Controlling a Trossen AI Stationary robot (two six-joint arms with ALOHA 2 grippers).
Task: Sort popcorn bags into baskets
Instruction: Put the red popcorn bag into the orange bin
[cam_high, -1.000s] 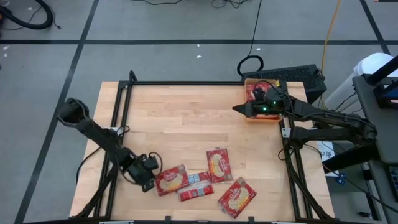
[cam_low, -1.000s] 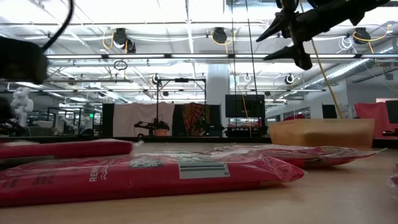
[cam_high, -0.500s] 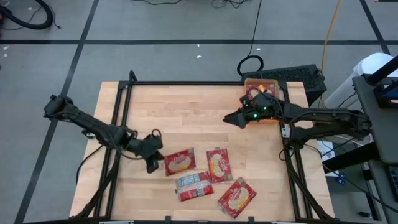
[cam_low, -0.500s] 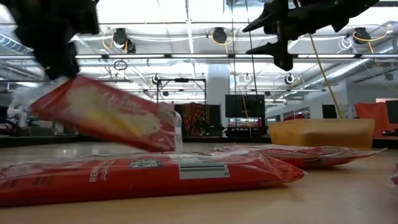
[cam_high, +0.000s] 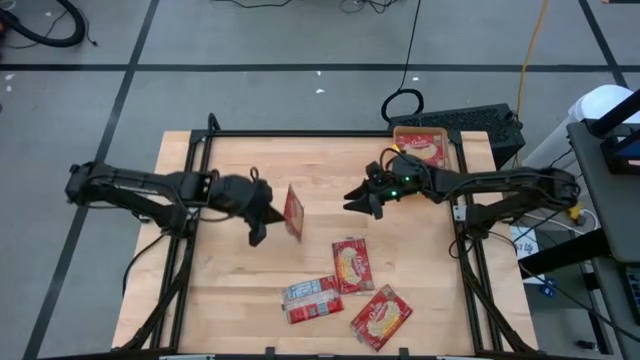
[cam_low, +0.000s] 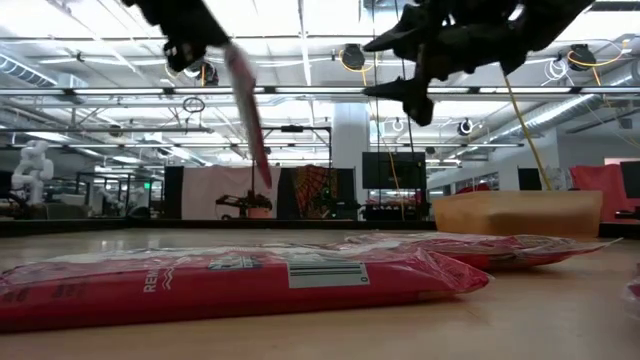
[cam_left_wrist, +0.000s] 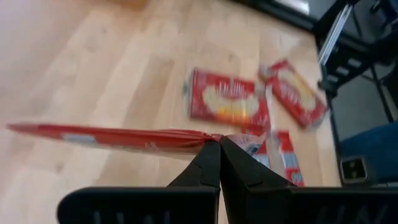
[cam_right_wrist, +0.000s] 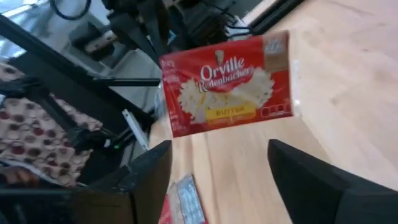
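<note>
— Left hand (cam_high: 268, 215)?
— Pinched tight on a butter popcorn bag (cam_high: 293, 212), held edge-up above mid-bench (cam_high: 240, 160).
— Right hand (cam_high: 362, 199)?
— Raised facing it, fingers spread, holding nothing.
— Counts?
— Three bags flat near the front edge; one orange basket (cam_high: 425, 150) at the right rear corner, a bag inside.

Five flat red popcorn packets show: one hanging edge-on (cam_high: 293, 212), three lying on the wooden counter (cam_high: 352, 265) (cam_high: 311, 298) (cam_high: 381, 316), one (cam_high: 424, 151) inside the single translucent orange plastic bin (cam_high: 397, 136).

popcorn bag (cam_right_wrist: 227, 84) | "Orville Redenbacher's" | yellow band "BUTTER"
</note>
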